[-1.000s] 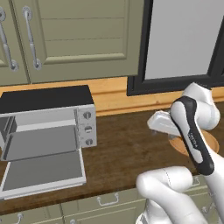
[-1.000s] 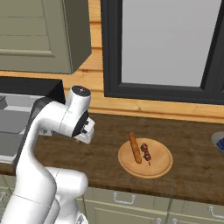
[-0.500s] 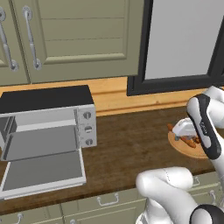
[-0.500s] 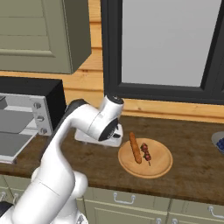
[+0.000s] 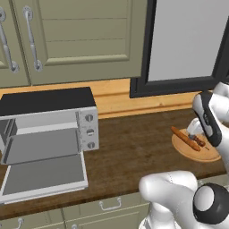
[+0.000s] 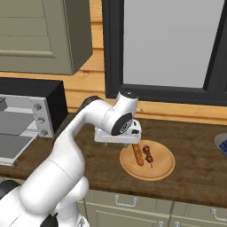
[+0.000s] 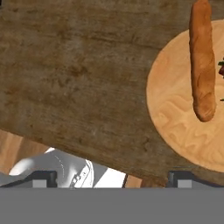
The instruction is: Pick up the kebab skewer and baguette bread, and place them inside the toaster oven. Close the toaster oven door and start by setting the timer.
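Observation:
The baguette bread (image 6: 138, 154) (image 5: 184, 137) (image 7: 202, 61) and the dark-chunked kebab skewer (image 6: 148, 156) (image 5: 197, 142) lie side by side on a round wooden plate (image 6: 159, 170) (image 7: 179, 122). My gripper (image 7: 111, 177) (image 6: 117, 142) hangs open and empty over the counter just off the plate's left rim, fingers wide apart. In the hand view the baguette is at the upper right and the skewer (image 7: 221, 70) barely shows at the right edge. The toaster oven (image 5: 49, 118) (image 6: 31, 104) stands at the left, and the toaster oven door (image 5: 44, 174) is folded down flat.
A dark-framed window (image 6: 168, 44) rises behind the plate and green wall cabinets (image 5: 67, 40) hang over the oven. A grey bowl (image 6: 221, 144) sits at the counter's far right. Bare wooden counter (image 5: 129, 147) stretches between oven and plate.
The arm has swung right, away from the oven side, carrying the hand over to the plate's left edge. The gripper stayed open; baguette and skewer have not moved.

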